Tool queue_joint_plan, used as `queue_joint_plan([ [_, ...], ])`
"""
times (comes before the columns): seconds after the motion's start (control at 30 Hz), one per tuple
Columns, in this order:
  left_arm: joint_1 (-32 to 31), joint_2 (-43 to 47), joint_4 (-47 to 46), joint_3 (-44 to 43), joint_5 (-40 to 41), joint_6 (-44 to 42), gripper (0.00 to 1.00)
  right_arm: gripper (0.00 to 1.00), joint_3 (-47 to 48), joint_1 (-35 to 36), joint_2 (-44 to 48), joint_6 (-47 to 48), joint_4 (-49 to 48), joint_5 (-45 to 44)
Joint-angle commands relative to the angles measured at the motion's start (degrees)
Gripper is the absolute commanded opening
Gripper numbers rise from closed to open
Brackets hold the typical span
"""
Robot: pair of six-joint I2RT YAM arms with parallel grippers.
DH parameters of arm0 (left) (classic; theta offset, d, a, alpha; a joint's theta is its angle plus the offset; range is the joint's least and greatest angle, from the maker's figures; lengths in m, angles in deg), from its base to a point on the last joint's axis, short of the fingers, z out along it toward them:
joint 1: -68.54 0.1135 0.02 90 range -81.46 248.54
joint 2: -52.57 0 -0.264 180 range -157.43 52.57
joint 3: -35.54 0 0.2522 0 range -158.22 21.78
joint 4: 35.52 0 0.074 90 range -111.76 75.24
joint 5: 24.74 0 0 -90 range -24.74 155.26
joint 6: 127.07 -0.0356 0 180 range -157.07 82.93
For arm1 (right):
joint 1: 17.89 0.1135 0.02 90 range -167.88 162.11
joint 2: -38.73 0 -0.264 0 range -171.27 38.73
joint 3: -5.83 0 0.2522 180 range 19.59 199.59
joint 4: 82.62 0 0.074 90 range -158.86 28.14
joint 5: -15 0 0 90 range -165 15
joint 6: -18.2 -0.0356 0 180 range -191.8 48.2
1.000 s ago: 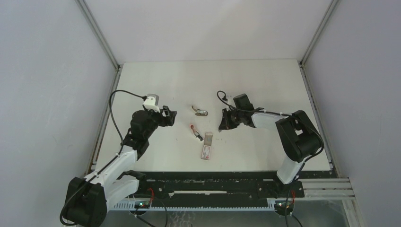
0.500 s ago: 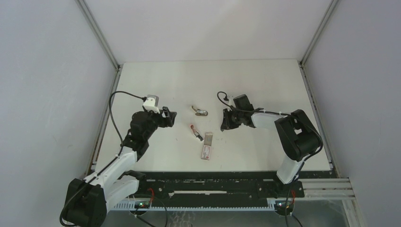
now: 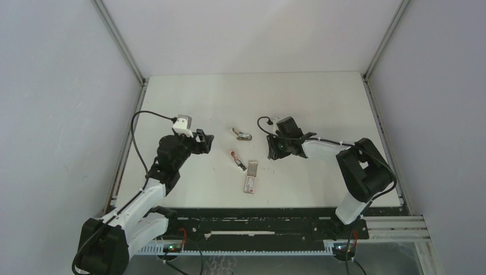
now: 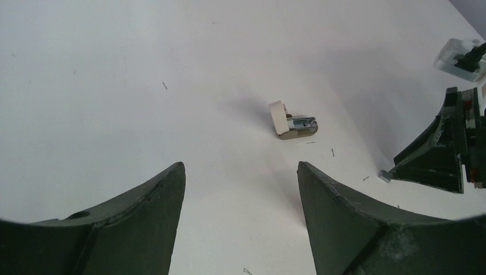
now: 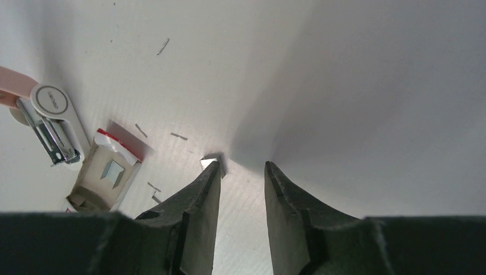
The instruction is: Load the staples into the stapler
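The staples box [image 3: 250, 182], white with red print, lies mid-table; in the right wrist view the box [image 5: 103, 172] shows its open cardboard inside. The stapler [image 3: 244, 136] is a tiny grey piece with a white end, and it lies ahead of my left gripper [image 4: 240, 166], which hangs open and empty. My right gripper [image 5: 240, 164] points down at the table, its jaws a little apart with nothing between them. A short silver strip of staples [image 5: 209, 161] lies on the table at its left fingertip. In the left wrist view the strip [image 4: 384, 175] shows too.
A small pink and white tool with a silver rail [image 5: 50, 123] lies beside the box, also seen from above [image 3: 236, 159]. Single loose staples [image 5: 179, 136] are scattered on the white table [image 3: 321, 103]. Grey walls close in three sides.
My right gripper has opened from shut, and its wrist has shifted slightly left. The left arm has not moved.
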Motion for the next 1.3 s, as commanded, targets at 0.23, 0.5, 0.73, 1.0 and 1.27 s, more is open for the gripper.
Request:
queue_joint_plan([
  [0.23, 0.31, 1.81, -1.55, 1.46, 0.93, 0.61, 0.76, 0.38, 5.36, 6.56, -0.79, 5.25, 4.20, -9.19],
  [0.5, 0.33, 2.20, -1.38, 1.45, 0.97, 0.57, 0.76, 0.33, 7.21, 7.40, -2.43, 5.89, 5.14, -11.16],
  [0.73, 0.32, 2.28, -1.38, 1.49, 0.97, 0.61, 0.76, 0.31, 7.83, 7.85, -3.39, 6.34, 5.02, -10.68],
  [1.0, 0.34, 2.29, -1.37, 1.45, 0.95, 0.61, 0.76, 0.28, 8.66, 8.38, -4.50, 6.86, 5.68, -11.28],
  [1.27, 0.34, 2.39, -1.36, 1.49, 1.17, 0.59, 0.76, 0.22, 8.91, 9.17, -5.26, 7.15, 6.32, -12.76],
])
